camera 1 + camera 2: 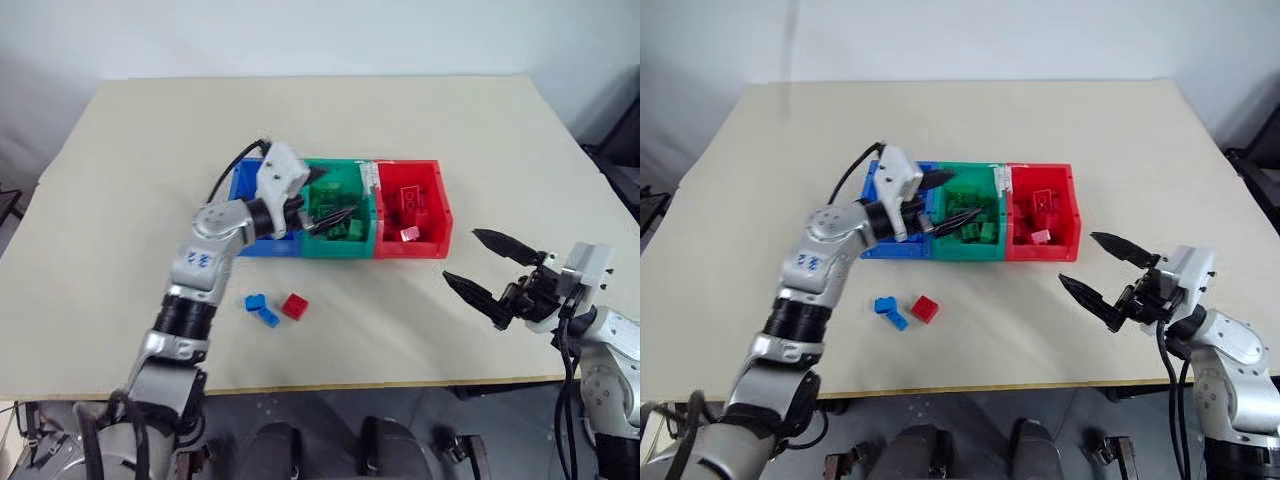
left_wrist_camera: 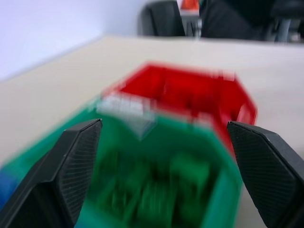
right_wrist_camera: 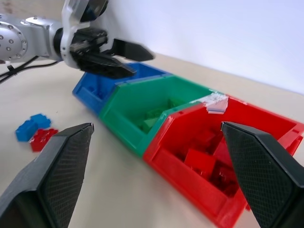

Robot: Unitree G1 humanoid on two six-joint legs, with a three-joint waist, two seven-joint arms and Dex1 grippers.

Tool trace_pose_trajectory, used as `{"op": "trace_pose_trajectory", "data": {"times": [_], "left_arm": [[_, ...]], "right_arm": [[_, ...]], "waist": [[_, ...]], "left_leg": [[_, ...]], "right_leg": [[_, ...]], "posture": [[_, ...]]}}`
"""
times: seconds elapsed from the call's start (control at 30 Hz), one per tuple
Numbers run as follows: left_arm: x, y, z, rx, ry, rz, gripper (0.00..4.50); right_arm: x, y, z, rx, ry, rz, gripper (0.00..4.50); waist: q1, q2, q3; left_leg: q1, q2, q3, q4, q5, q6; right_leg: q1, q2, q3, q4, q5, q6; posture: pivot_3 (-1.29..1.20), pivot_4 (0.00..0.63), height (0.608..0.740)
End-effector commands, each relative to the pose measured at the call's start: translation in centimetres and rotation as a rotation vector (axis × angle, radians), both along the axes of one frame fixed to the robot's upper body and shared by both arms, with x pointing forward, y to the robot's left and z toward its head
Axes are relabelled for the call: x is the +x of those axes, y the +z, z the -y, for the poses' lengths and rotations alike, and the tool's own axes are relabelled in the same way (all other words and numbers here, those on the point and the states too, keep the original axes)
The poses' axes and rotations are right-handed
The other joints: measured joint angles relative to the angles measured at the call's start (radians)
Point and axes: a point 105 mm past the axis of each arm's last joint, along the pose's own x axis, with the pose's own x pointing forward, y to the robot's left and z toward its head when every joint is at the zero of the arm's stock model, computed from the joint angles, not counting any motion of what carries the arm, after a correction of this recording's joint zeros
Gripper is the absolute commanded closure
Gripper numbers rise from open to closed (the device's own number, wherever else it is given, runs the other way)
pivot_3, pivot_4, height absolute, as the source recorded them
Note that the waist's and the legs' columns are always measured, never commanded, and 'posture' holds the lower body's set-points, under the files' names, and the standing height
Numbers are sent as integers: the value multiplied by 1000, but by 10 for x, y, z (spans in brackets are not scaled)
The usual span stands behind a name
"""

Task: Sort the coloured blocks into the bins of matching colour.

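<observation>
Three joined bins sit mid-table: blue (image 1: 243, 190), green (image 1: 340, 248) and red (image 1: 437, 212). Green blocks (image 1: 350, 230) lie in the green bin and red blocks (image 1: 408, 200) in the red one. My left gripper (image 1: 335, 198) hovers over the green bin, open, with nothing between its fingers (image 2: 71, 171). In front of the bins, two blue blocks (image 1: 261, 308) and a red block (image 1: 294, 306) rest loose on the table. My right gripper (image 1: 461, 254) stands open and empty to the right of the red bin, pointing toward the bins.
The beige table (image 1: 130, 180) has bare room all around the bins. Its front edge (image 1: 400, 380) runs well in front of the loose blocks. White tape (image 3: 216, 100) marks the rim between the green and red bins.
</observation>
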Motion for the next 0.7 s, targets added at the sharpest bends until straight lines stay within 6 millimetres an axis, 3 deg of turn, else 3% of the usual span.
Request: {"op": "trace_pose_trajectory", "data": {"times": [0.03,0.17,0.33,0.43,0.53,0.7], "left_arm": [[-33,18,-28,-11,-66,106,191],[-72,9,-68,43,-131,155,191],[-98,-21,-145,108,65,-37,89],[-110,-34,-175,144,146,-84,89],[-112,-37,-175,150,134,-84,89],[-111,-36,-138,173,-30,-88,89]], "right_arm": [[-1,1,-8,-67,105,10,0],[-2,-11,-17,-154,231,-25,0],[-2,-23,-26,-242,368,-56,0],[-2,-28,-27,-269,411,-77,0],[2,-29,-26,-277,414,-77,0],[4,-27,-18,-294,389,-77,0]], "waist": [[-9,0,0],[-12,0,0],[-16,0,0],[-12,0,0],[-2,0,0],[1,0,0]], "left_leg": [[0,0,0,0,0,0],[0,6,-1,-1,0,0],[0,6,-1,-1,0,0],[0,7,-2,-1,0,0],[0,6,-2,-1,0,0],[0,6,-2,-1,0,-1]], "right_leg": [[0,0,0,0,0,0],[0,0,0,-1,0,0],[1,0,-1,-2,0,0],[1,-1,-1,-2,0,0],[1,-1,-2,-2,0,0],[1,-1,-1,-1,0,0]], "posture": [[0,150,740],[0,150,740],[0,150,740],[0,150,740],[0,150,740],[0,150,740]]}}
